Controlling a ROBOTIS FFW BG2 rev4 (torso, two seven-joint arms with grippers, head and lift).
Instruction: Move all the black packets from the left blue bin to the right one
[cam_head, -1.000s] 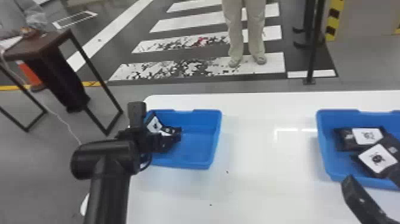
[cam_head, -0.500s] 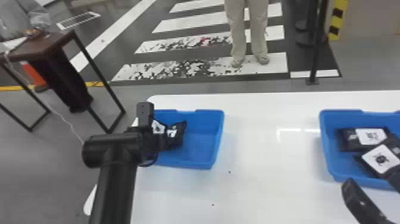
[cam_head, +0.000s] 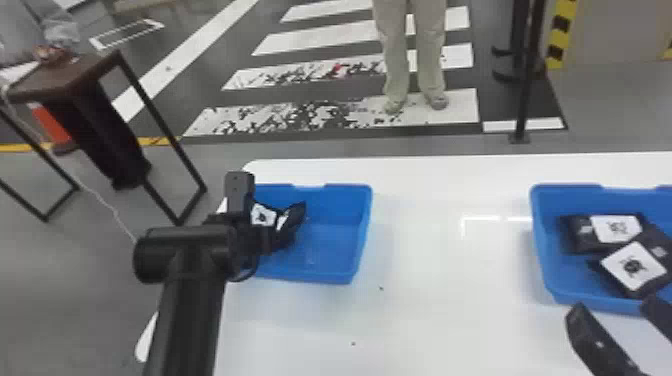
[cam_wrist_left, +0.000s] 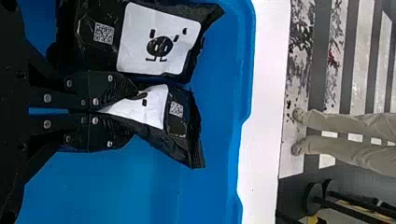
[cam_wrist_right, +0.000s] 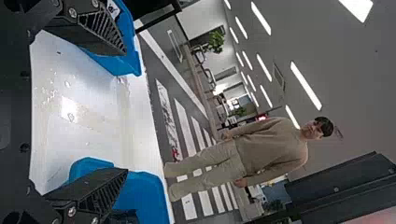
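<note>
"Bin on the left, shallow blue plastic: what's changed?"

"Soft black packet with a white label has tipped up over the last second, and the flat black fingers of the left gripper are clenched on it. Likely ready for lifting out."

"Anything left in there?"

"Another white-labelled black packet, lying beside it, so one more transfer at least."

"And rightward?"

"Blue plastic bin on the right, with at least two black packets inside. Right gripper hangs near its front, fingers spread and empty."
</note>
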